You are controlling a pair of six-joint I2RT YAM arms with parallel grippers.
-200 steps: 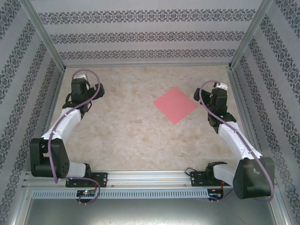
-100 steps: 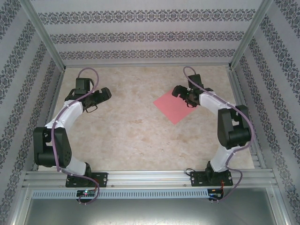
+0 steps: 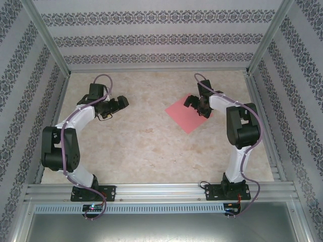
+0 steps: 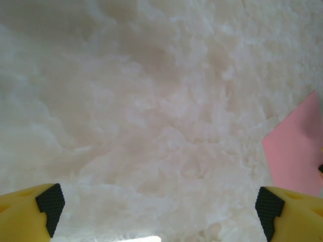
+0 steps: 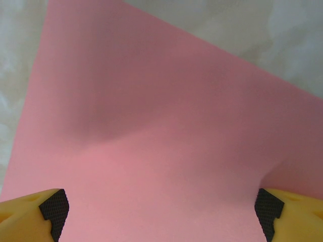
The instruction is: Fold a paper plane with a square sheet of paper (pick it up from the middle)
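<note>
R gripper (image 3: 196, 104), jaws spread over square sheet of paper (image 3: 182, 119) a little right of table (image 3: 151, 151) centre, may skid it flat w/o pinching.

Matt, smooth pink square sheet of paper (image 5: 166, 146) lies on a marble-patterned table (image 3: 141, 146).

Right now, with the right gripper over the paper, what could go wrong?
The square sheet of paper lies flat on the table, so the open right gripper may slide it or crumple it. The gripper looks nearer the sheet's far edge than its middle; the pinch may land off-centre.
</note>
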